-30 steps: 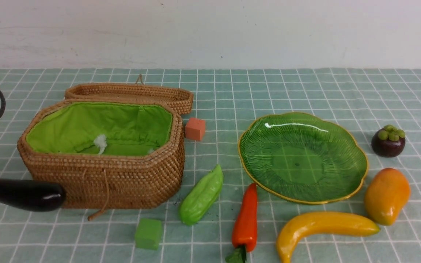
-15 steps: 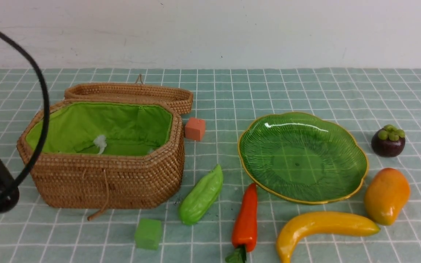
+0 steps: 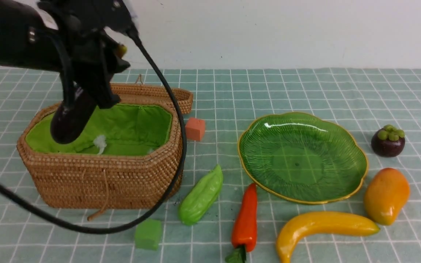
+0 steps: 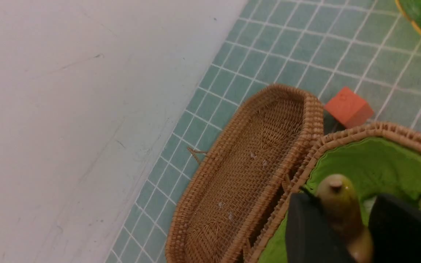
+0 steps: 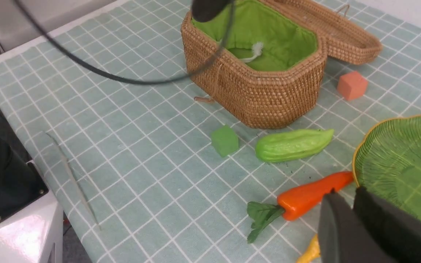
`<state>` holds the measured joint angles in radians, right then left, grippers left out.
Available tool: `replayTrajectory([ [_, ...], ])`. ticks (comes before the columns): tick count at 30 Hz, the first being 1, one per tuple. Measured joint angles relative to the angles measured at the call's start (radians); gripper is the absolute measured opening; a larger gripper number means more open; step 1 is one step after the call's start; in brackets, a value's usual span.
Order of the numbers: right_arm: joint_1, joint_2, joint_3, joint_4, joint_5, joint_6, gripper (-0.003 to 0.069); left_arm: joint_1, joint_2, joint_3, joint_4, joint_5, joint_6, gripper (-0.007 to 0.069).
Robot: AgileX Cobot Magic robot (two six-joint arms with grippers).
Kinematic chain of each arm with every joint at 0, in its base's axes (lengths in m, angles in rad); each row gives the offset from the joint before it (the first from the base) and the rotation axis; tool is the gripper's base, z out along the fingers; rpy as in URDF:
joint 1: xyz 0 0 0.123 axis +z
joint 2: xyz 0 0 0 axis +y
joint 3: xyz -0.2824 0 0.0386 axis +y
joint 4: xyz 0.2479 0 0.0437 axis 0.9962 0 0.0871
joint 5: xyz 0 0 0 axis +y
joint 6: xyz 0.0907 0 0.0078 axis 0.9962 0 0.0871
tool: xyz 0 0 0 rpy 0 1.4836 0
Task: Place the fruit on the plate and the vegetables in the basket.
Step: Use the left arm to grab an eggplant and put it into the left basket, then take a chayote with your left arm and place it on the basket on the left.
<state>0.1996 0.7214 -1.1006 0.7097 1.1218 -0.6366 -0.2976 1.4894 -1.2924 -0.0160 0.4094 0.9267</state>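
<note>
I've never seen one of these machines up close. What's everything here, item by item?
basket: one, brown wicker with green lining, left of centre
eggplant: one, dark purple, hanging over the basket
bumpy pod: one, light green, right of the basket
orange-red vegetable: one, green leafy stem, between pod and banana
plate: one, green with gold rim, right of centre
banana: one, yellow, in front of the plate
mango: one, orange-yellow, right of the banana
mangosteen: one, dark purple, right of the plate
orange cube: one, orange, beside the basket's lid
green cube: one, green, in front of the basket
tablecloth: one, pale green checked, under everything
left gripper: one, black, shut on the eggplant's stem
right gripper: one, black, shut, empty, high above the table
</note>
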Motion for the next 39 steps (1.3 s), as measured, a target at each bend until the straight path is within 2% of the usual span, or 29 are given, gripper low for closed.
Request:
replayTrajectory([
  [2,0.0,0.0,0.0,-0.001,0.002,0.002,0.0074,-0.001,0.071,-0.001,0.096,-0.053,0.009,0.0211],
  [5,0.0,0.0,0.0,-0.002,0.011,0.005,0.0074,-0.001,0.127,-0.001,0.169,-0.081,0.008,0.0211],
  [12,0.0,0.0,0.0,-0.004,0.02,0.008,0.0072,-0.001,0.147,-0.002,0.191,-0.054,-0.076,0.0218],
  [14,0.0,0.0,0.0,-0.004,0.02,0.008,0.0072,-0.001,0.147,-0.002,0.191,-0.047,-0.1,0.0253],
  [18,0.0,0.0,0.0,-0.008,0.019,0.008,0.0072,-0.002,0.147,-0.002,0.191,-0.012,-0.138,0.047],
  [19,0.0,0.0,0.0,-0.008,0.019,0.008,0.0072,-0.002,0.147,-0.002,0.191,-0.008,-0.139,0.0481],
  [21,0.0,0.0,0.0,-0.008,0.017,0.008,0.0072,-0.002,0.145,-0.002,0.191,0.027,-0.148,0.0603],
  [22,0.0,0.0,0.0,-0.008,0.017,0.008,0.0072,-0.002,0.145,-0.002,0.19,0.031,-0.15,0.061],
  [23,0.0,0.0,0.0,-0.008,0.017,0.012,0.0072,-0.002,0.14,-0.002,0.179,0.058,-0.169,0.0647],
  [26,0.0,-0.001,0.0,-0.008,0.018,0.029,0.0072,-0.003,0.12,-0.002,0.117,0.094,-0.241,0.0653],
  [28,0.0,-0.007,0.0,-0.01,0.02,0.055,0.0073,-0.011,0.079,-0.002,0.006,0.116,-0.377,0.0598],
  [29,0.0,-0.009,0.0,-0.013,0.02,0.064,0.0073,-0.015,0.07,-0.002,-0.015,0.12,-0.403,0.058],
  [31,0.0,-0.029,0.0,-0.032,0.032,0.094,0.0074,-0.067,0.016,-0.003,-0.137,0.159,-0.554,0.0416],
  [32,0.0,-0.041,0.0,-0.042,0.046,0.112,0.0074,-0.092,0.002,-0.004,-0.164,0.179,-0.592,0.035],
  [33,0.0,-0.06,0.0,-0.059,0.064,0.134,0.0074,-0.155,-0.013,-0.007,-0.199,0.223,-0.646,0.0213],
  [35,0.0,-0.087,0.0,-0.078,0.087,0.16,0.0074,-0.224,-0.018,-0.01,-0.216,0.284,-0.703,0.0092],
  [36,0.0,-0.09,0.0,-0.082,0.087,0.163,0.0074,-0.241,-0.017,-0.01,-0.219,0.291,-0.709,0.0066],
  [37,0.0,-0.117,0.0,-0.104,0.111,0.186,0.0074,-0.29,-0.002,-0.018,-0.222,0.345,-0.739,0.0008],
  [39,0.0,-0.159,0.0,-0.133,0.135,0.219,0.0074,-0.363,0.044,-0.048,-0.212,0.433,-0.77,-0.0013],
])
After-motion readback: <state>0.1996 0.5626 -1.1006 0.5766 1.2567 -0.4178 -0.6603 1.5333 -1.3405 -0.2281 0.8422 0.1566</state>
